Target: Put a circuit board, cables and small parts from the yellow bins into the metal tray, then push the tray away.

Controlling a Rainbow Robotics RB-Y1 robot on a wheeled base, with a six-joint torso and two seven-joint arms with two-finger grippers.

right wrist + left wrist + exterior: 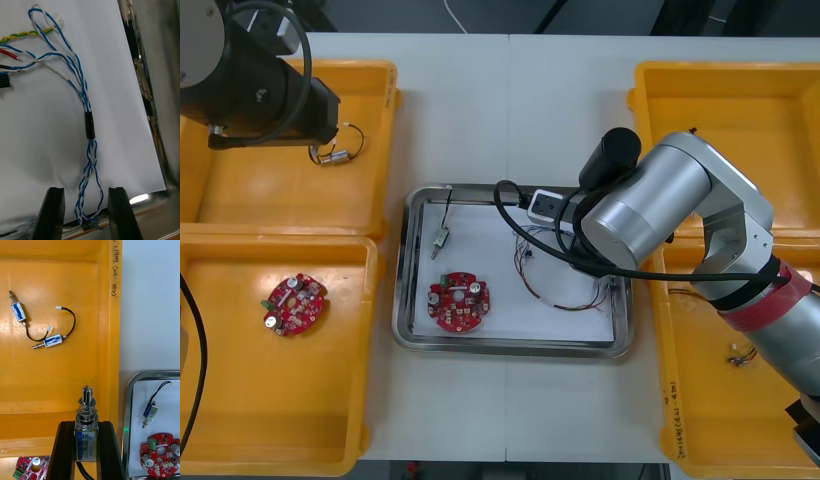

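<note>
Pale flat table [510,90] carries four yellow plastic bins [210,420], two at each side, and between them a shiny rectangular metal tray [510,349] lined white. The silver right arm [650,210] reaches over the tray's right half. Its right gripper [85,192] stands low over the white lining with the jaws well apart, gripping nothing, and the looped end of a twisted blue and white cable [89,125] lies loose between the black fingers [54,210]. The left arm [250,80] hangs over the far left bin [370,100], where the left gripper [86,427] has its jaws clamped on a small metal part with a spring end [87,410]. One round red circuit board [459,302] lies in the tray, a second red board [293,304] in the near left bin [330,400]. Thin cables [565,295] lie in the tray's right half, another small metal part [440,240] lies at its left, and two more small metal parts with black leads [52,341] lie in the far left bin.
</note>
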